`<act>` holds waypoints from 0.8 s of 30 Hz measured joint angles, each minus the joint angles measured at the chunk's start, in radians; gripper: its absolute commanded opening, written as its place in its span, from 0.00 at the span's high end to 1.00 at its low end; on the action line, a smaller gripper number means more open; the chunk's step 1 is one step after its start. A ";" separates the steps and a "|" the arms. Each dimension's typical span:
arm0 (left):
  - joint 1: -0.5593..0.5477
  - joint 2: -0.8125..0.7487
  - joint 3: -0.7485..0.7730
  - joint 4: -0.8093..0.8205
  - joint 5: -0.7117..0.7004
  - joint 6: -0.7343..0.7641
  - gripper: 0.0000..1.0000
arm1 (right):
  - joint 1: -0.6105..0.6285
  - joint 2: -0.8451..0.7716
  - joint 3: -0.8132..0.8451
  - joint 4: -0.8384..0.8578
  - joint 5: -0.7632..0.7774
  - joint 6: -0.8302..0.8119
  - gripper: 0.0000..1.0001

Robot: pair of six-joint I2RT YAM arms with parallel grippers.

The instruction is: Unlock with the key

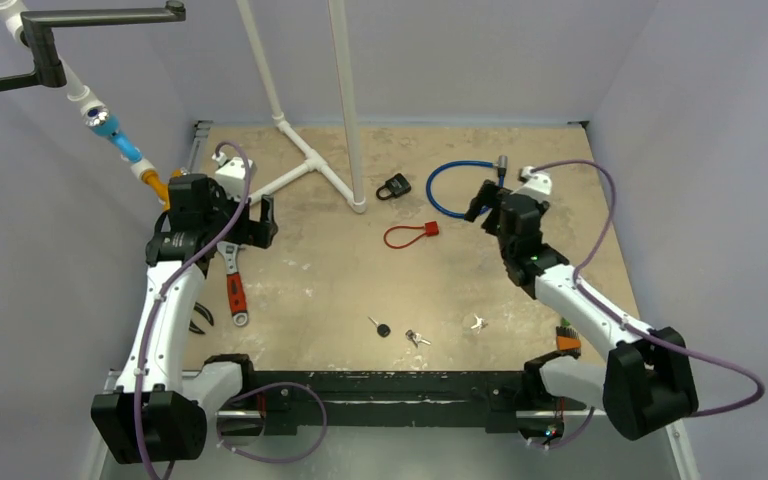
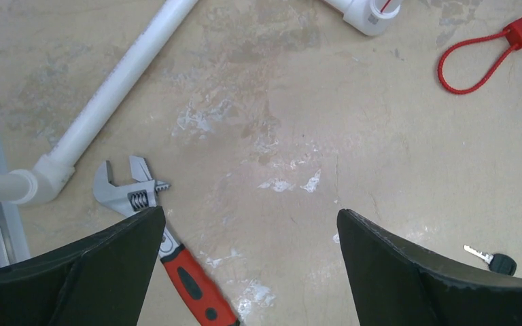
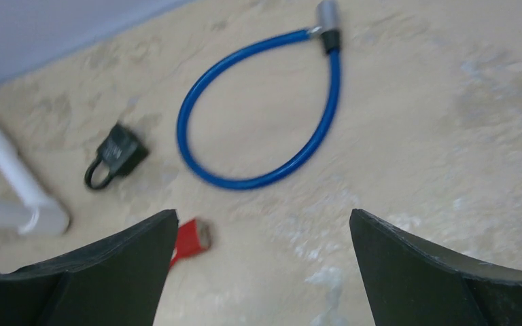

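A small black padlock [image 1: 393, 186] lies at the back centre of the table; it also shows in the right wrist view [image 3: 115, 155]. A black-headed key [image 1: 380, 327] lies near the front centre and shows at the right edge of the left wrist view [image 2: 493, 259]. Two small silver keys [image 1: 416, 338] [image 1: 477, 323] lie beside it. My left gripper [image 1: 250, 222] is open and empty above the table at the left, its fingers [image 2: 95, 265] over a wrench. My right gripper [image 1: 480, 205] is open and empty, near a blue cable lock.
A blue cable lock [image 1: 460, 188] [image 3: 265, 129] lies at the back right. A red cable seal [image 1: 408, 234] [image 2: 482, 61] [image 3: 190, 241] lies mid-table. A red-handled wrench [image 1: 234, 283] [image 2: 177, 258] lies at the left. A white pipe frame [image 1: 310, 165] stands at the back.
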 measured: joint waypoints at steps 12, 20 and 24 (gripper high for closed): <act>0.000 0.050 -0.005 -0.130 0.148 0.111 0.00 | 0.320 0.229 0.211 -0.183 0.077 -0.074 0.02; 0.000 0.043 -0.017 -0.165 0.178 0.166 0.00 | 0.349 0.568 0.509 -0.308 0.075 -0.076 0.06; 0.000 0.031 -0.017 -0.186 0.189 0.182 0.00 | 0.349 0.672 0.570 -0.343 0.074 -0.074 0.06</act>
